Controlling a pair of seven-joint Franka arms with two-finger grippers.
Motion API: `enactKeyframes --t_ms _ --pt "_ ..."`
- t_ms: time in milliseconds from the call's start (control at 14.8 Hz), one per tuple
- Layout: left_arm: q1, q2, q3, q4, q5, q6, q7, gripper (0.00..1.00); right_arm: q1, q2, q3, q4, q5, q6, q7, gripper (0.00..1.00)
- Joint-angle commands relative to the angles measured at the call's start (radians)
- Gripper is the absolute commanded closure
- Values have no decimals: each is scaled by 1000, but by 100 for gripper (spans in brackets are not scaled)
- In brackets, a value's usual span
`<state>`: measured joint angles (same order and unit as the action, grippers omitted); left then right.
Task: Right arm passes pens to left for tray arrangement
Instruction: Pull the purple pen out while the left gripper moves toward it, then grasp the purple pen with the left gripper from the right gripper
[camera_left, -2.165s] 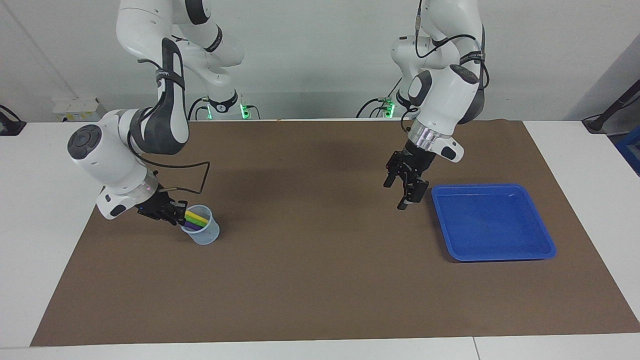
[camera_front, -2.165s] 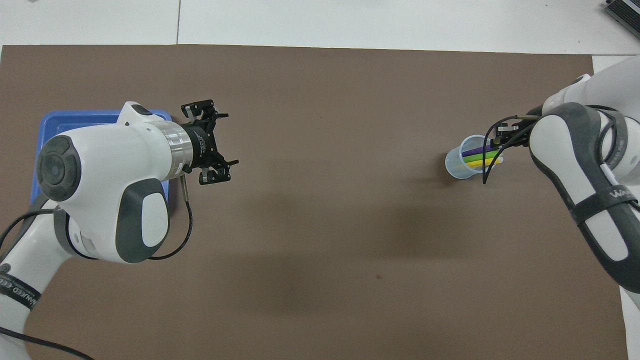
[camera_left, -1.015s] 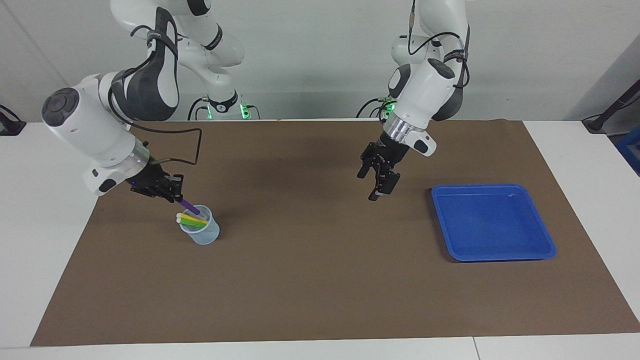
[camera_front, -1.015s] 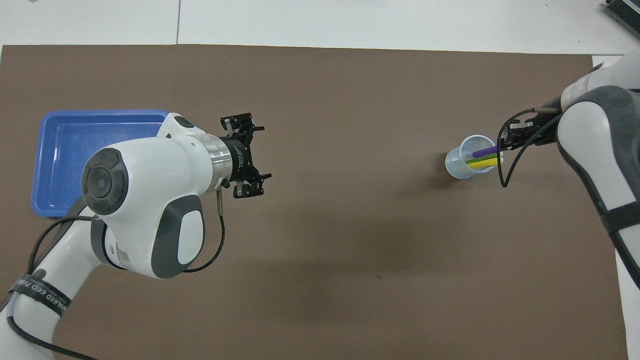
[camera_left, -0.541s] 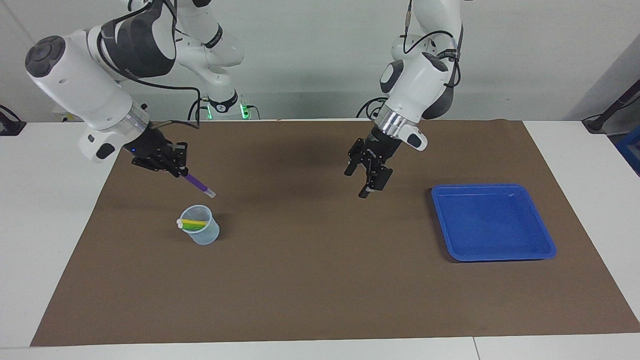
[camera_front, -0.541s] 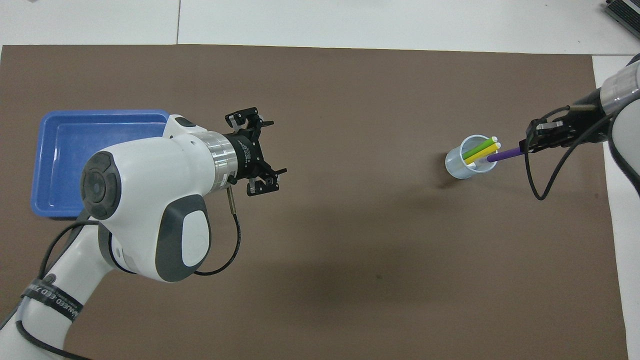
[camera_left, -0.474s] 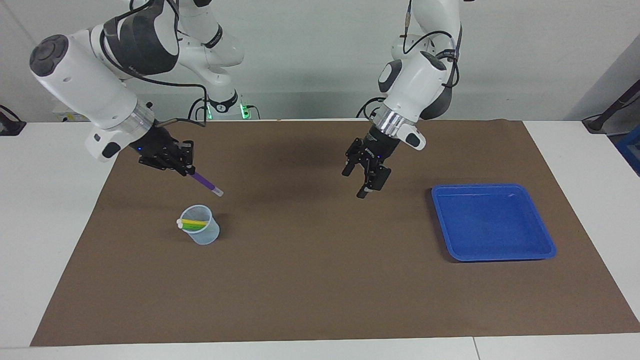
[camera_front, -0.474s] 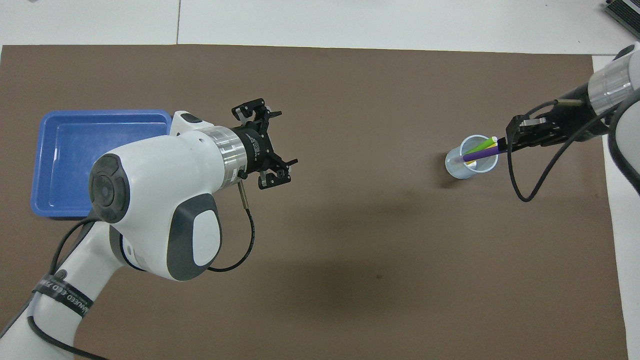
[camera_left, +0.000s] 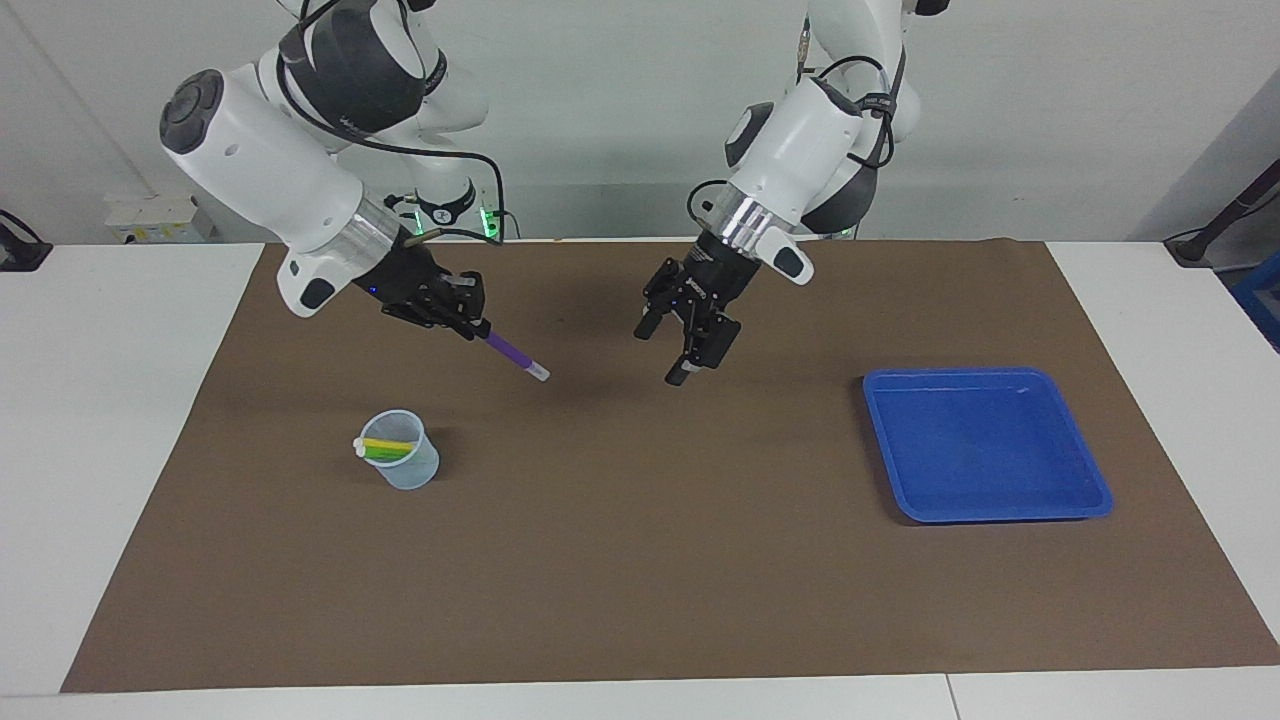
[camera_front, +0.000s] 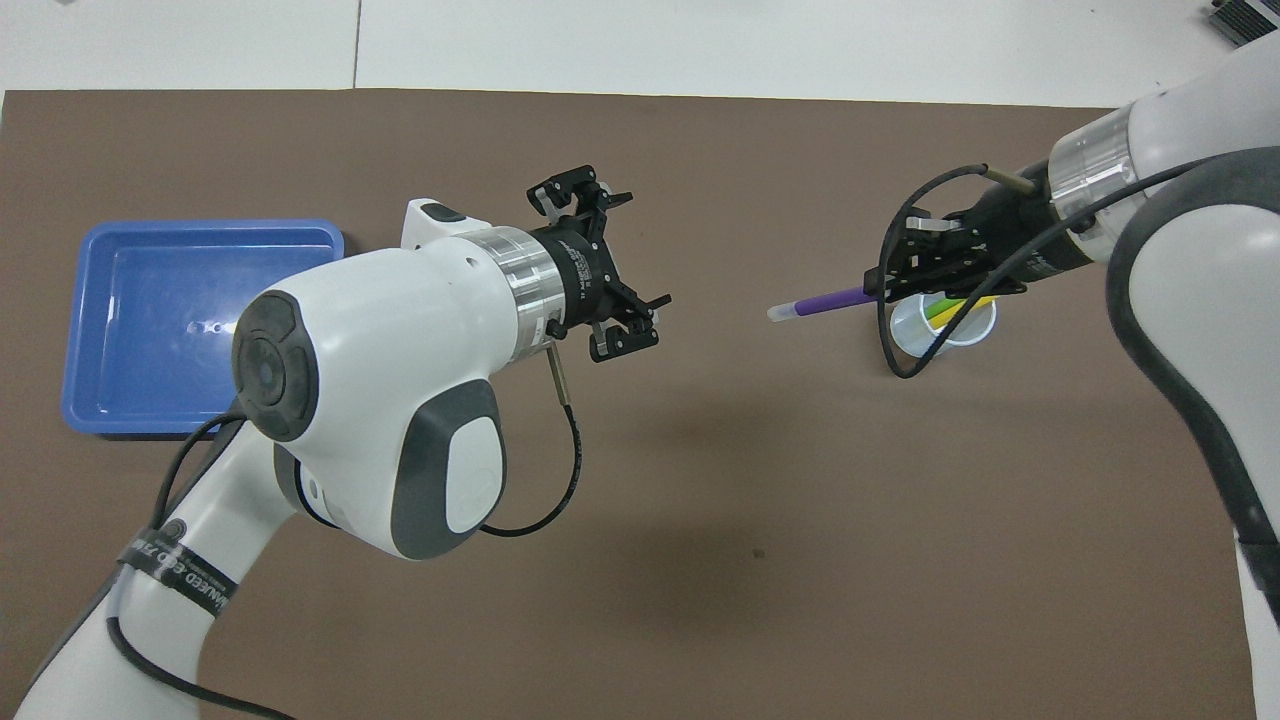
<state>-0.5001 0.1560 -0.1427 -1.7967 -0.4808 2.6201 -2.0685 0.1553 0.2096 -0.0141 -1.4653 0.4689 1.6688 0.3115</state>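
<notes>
My right gripper (camera_left: 470, 318) (camera_front: 893, 283) is up in the air over the mat, shut on the purple pen (camera_left: 516, 356) (camera_front: 826, 299). The pen's pale end points toward my left gripper (camera_left: 663, 353) (camera_front: 630, 266), which hangs open over the middle of the mat, a gap away from the pen. The yellow and green pens (camera_left: 386, 447) (camera_front: 951, 311) lean in a translucent cup (camera_left: 406, 467) (camera_front: 940, 338) toward the right arm's end. The blue tray (camera_left: 985, 445) (camera_front: 190, 320) lies bare toward the left arm's end.
A brown mat (camera_left: 640, 560) covers most of the white table. The cup stands below and beside my right gripper.
My right gripper has lifted the purple pen out of the cup and carried it toward the table's middle. My left gripper has moved away from the tray toward the pen, still open.
</notes>
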Motion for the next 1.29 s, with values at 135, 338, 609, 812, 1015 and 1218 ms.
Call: enactKeyframes --t_ms 135,338,609,812,1015,1218 --pt "-115 19 14 22 -15 1 -56 0 78 2 0 -26 36 101 148 97" --pt "-135 16 14 -1 -15 11 -67 0 90 2 0 -29 36 111 167 97" --pt "-133 17 14 -27 -16 41 -70 0 90 2 0 -29 37 111 166 97" --pt "-132 43 15 -32 -15 129 -126 0 90 2 0 -29 37 109 166 97" --pt "-133 77 15 -20 -5 156 -136 0 90 2 0 -30 37 108 167 97" --pt "-141 92 15 -12 2 161 -136 0 90 2 0 -33 37 109 166 97"
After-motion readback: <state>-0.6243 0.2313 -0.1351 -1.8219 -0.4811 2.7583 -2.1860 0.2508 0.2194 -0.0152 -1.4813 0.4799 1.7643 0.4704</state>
